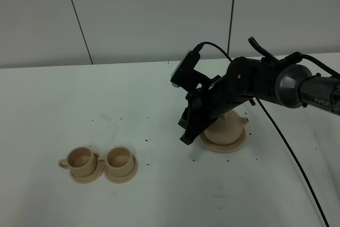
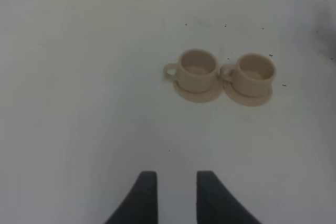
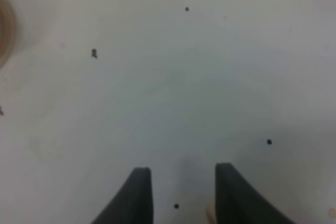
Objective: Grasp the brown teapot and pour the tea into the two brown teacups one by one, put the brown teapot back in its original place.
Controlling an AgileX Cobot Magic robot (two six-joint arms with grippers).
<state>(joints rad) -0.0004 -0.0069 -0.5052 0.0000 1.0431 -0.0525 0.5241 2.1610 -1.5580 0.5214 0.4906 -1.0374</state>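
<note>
The brown teapot (image 1: 229,126) stands on its wide tan saucer (image 1: 234,145) right of centre, partly hidden behind my right arm. My right gripper (image 1: 186,135) points down at the table just left of the teapot. In the right wrist view it (image 3: 181,192) is open and empty over bare table, with a tan rim (image 3: 4,30) at the picture's edge. The two brown teacups (image 1: 81,158) (image 1: 120,158) sit side by side on small saucers at the front left. They also show in the left wrist view (image 2: 197,68) (image 2: 255,70), well beyond my open, empty left gripper (image 2: 176,195).
The white table (image 1: 133,94) carries scattered dark specks (image 3: 94,53). A black cable (image 1: 289,147) trails from the right arm across the table's right side. A grey panelled wall (image 1: 149,14) stands behind.
</note>
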